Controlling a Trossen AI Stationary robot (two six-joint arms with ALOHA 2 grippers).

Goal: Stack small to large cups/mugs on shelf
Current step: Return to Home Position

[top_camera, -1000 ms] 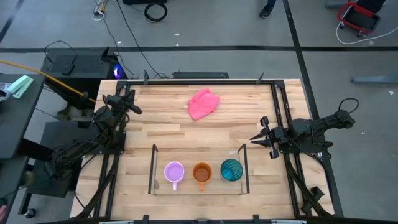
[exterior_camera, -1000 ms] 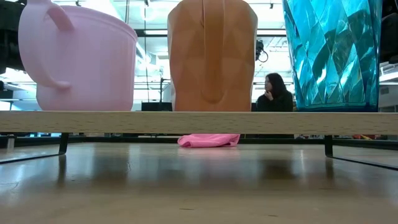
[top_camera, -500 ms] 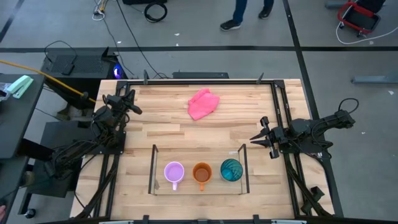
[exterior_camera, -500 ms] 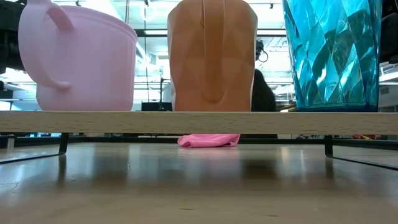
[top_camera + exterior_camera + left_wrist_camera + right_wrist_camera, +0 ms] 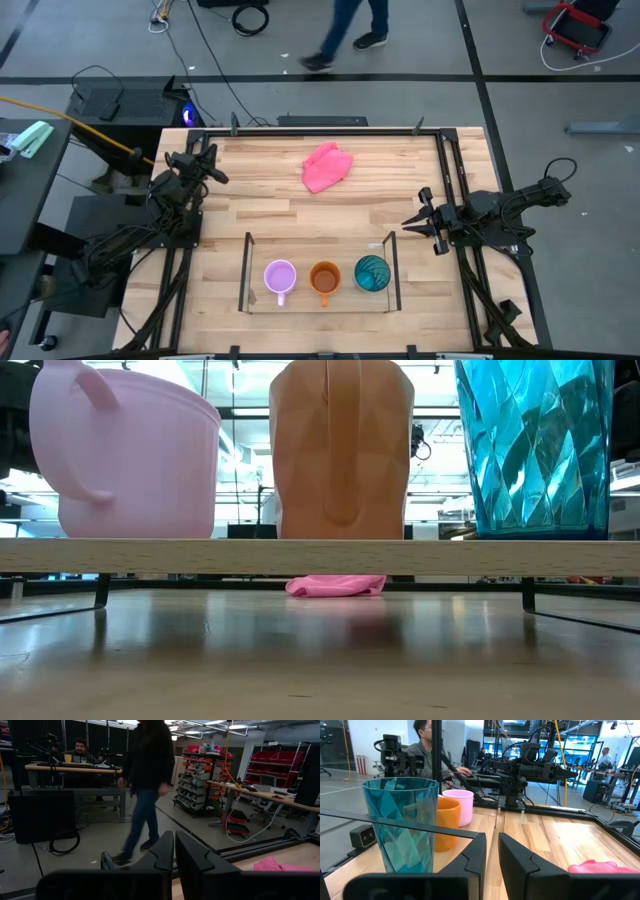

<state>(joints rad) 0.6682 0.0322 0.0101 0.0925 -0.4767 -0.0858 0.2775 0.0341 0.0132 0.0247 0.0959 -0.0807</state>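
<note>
Shelf [image 5: 302,303] holds the lilac mug [image 5: 279,277], orange mug [image 5: 324,277] and teal cup [image 5: 371,272] in a row, small to large, so the job looks done. Left gripper [image 5: 220,177] and right gripper [image 5: 408,223] rest at opposite table [image 5: 260,200] edges, fingers closed on nothing.

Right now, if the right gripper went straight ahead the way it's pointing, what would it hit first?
Probably nothing nearby: the right gripper points across bare tabletop, passing just behind the shelf. The left arm is first in line, though the shelf's corner looks close.
</note>
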